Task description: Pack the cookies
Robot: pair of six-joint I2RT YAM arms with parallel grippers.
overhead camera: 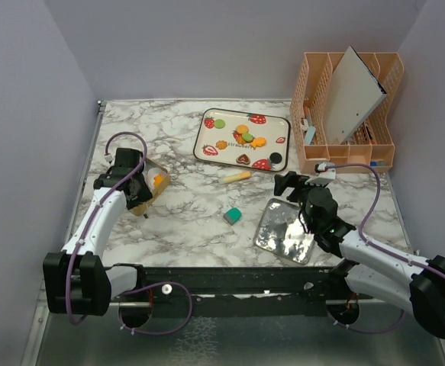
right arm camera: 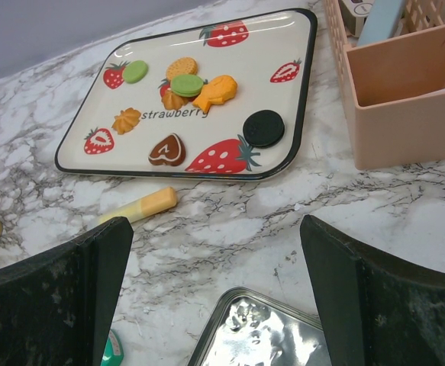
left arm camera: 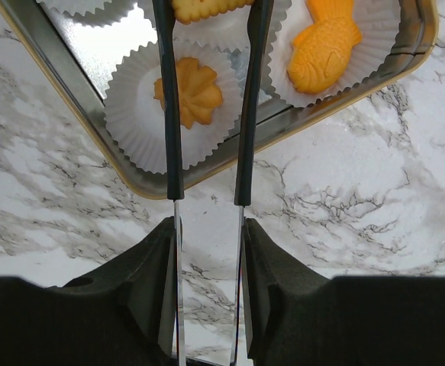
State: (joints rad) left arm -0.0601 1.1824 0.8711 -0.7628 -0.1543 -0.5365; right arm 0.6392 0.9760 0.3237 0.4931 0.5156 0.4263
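Left claw (left arm camera: 208, 229) pinches tweezers (left arm camera: 169, 114) narrowly, prongs over a tin (left arm camera: 77, 107) where a flower cookie (left arm camera: 195, 91) sits in a cup (left arm camera: 127, 122); a low sweep could snag the cup and tip it. Right claw (right arm camera: 214, 229), spread wide, hangs by the lid (right arm camera: 260, 335); beyond, loose cookies (right arm camera: 185, 84) lie on the tray (right arm camera: 237, 53), touching ones likely to scatter if nudged.

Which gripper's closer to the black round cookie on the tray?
Right. The right gripper hovers just short of the tray, black cookie close ahead. The left gripper is far across the table, over the cookie tin.
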